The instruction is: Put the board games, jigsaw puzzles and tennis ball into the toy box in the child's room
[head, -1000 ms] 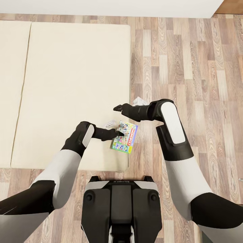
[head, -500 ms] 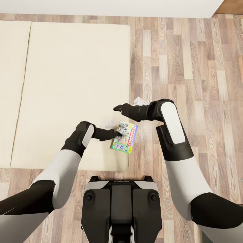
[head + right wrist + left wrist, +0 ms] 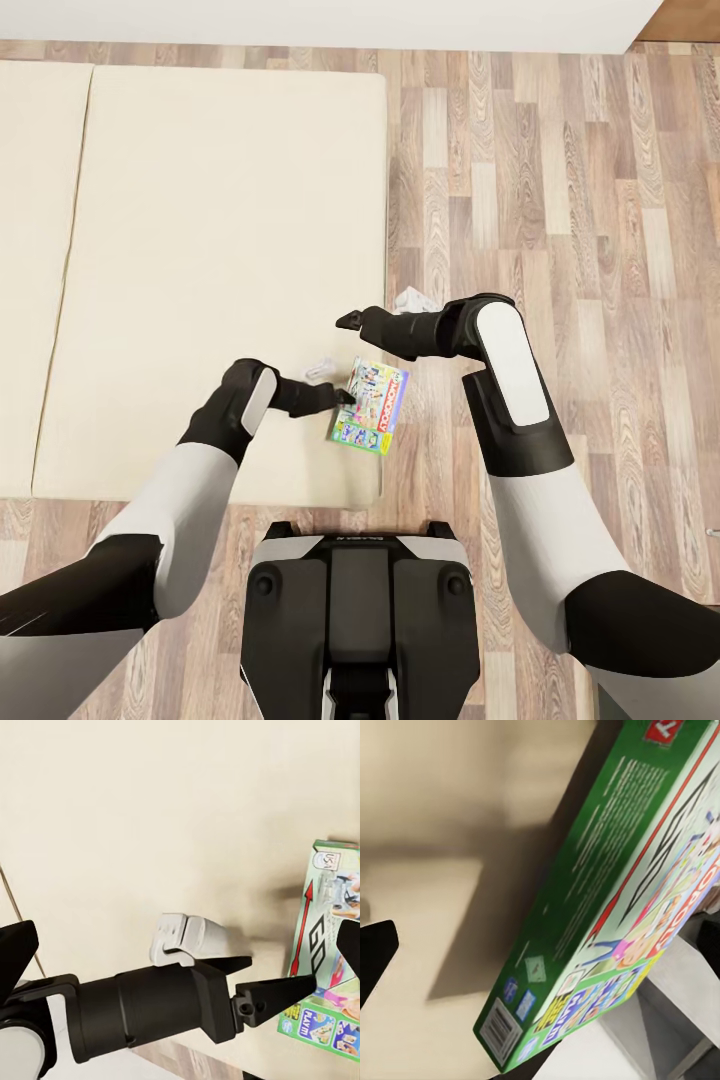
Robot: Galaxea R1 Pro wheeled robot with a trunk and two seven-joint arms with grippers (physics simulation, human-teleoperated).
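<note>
Fingers of the left gripper, spread apart, meet the edge of a green board game at the bed's corner, while the right gripper's fingers, spacing unclear, hover nearby.

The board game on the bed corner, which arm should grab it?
Left. Its claw sits open right at the board game's edge; the right claw hovers farther up over the bed.
</note>
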